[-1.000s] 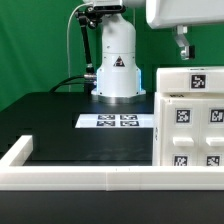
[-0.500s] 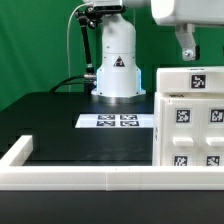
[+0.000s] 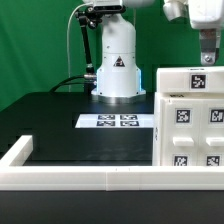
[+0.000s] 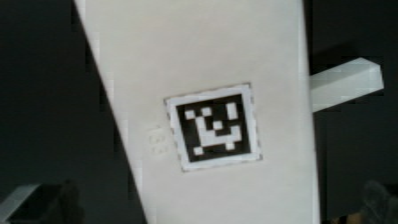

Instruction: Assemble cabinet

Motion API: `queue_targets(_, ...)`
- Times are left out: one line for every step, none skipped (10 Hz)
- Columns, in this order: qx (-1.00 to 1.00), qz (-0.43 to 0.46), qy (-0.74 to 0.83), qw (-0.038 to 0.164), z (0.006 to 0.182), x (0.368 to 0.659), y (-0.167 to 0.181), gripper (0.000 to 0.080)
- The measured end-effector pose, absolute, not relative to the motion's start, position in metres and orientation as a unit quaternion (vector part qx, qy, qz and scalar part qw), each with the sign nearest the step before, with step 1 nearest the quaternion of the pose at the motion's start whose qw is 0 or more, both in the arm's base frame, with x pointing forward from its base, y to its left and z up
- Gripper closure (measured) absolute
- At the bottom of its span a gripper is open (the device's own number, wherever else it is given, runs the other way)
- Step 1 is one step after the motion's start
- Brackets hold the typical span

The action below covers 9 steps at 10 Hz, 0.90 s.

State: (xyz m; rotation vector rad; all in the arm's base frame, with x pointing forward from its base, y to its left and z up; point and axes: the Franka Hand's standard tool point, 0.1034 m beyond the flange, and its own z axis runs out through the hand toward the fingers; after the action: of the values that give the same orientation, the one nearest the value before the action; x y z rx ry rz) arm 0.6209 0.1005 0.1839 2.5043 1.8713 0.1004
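Observation:
The cabinet [image 3: 190, 120] is a big white box with marker tags on its faces, standing at the exterior view's right on the black table. My gripper [image 3: 207, 52] hangs just above its top face, near its far right part, and only its fingers and part of the hand show. In the wrist view the cabinet's white top [image 4: 196, 60] with one tag fills the middle. The dark fingertips [image 4: 45, 200] sit wide apart on either side of it. The gripper is open and holds nothing.
The marker board [image 3: 117, 121] lies flat in front of the white robot base [image 3: 115, 60]. A long white rail [image 3: 80, 177] edges the table's front, with a short arm up its left side. A small white block [image 4: 347, 85] juts out beside the cabinet.
The gripper has turned above the cabinet's right part. The cabinet has not moved.

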Motion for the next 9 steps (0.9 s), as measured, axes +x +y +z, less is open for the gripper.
queue_targets(0.791,0.03,0.612,0.01,0.182,0.621,0.099,0.0003)
queue_targets(0.769,0.027,0.638,0.015,0.179,0.621,0.097,0.0003)
queue_targets(0.781,0.029,0.624,0.017,0.174,0.622,0.098,0.0003)
queue_targets(0.781,0.033,0.624,0.021,0.168,0.624,0.098,0.0003)
queue_targets(0.781,0.041,0.623,0.027,0.161,0.626,0.097,0.0003)
queue_targets(0.782,0.038,0.622,0.027,0.156,0.624,0.095,0.0003)
queue_targets(0.783,0.036,0.621,0.026,0.153,0.624,0.092,0.0003)
queue_targets(0.785,0.035,0.618,0.026,0.151,0.623,0.092,0.0003)
queue_targets(0.788,0.033,0.615,0.028,0.15,0.623,0.092,0.0003)
